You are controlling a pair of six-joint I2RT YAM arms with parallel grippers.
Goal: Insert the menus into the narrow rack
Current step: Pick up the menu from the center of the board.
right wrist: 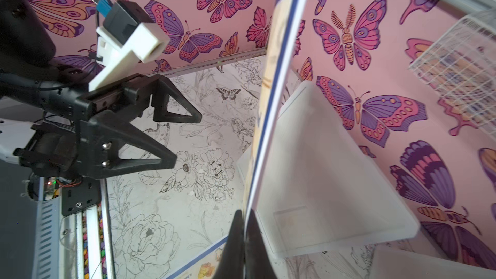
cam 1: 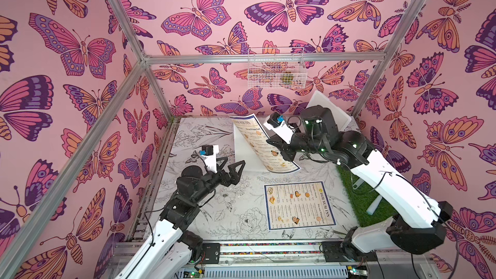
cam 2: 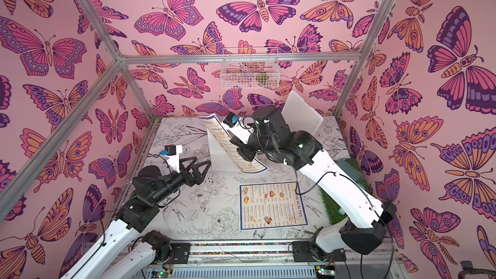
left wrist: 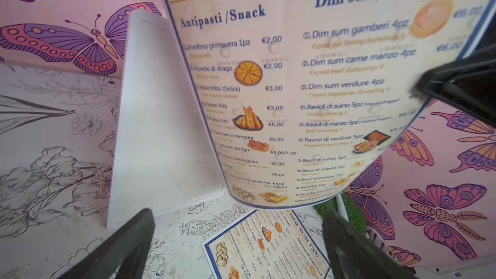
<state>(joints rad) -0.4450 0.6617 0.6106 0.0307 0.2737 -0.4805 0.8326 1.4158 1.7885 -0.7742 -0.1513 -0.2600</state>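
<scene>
One menu (cam 1: 256, 138) (left wrist: 308, 89) is raised and bowed. My right gripper (cam 1: 279, 152) (right wrist: 243, 216) is shut on its right edge, seen edge-on in the right wrist view. A second menu (cam 1: 299, 205) (left wrist: 268, 248) lies flat on the table, near the front right. My left gripper (cam 1: 236, 160) (left wrist: 239, 213) hovers left of the raised menu, open and holding nothing. A narrow white wire rack (cam 1: 276, 68) (right wrist: 456, 76) hangs on the back wall above them, with something greenish inside.
A white slanted stand (cam 1: 243, 157) (left wrist: 161, 119) sits on the table just behind the raised menu. A white board (cam 1: 328, 108) leans at the back right. A green turf mat (cam 1: 357, 197) with pale utensils lies under the right arm. Aluminium frame bars edge the cell.
</scene>
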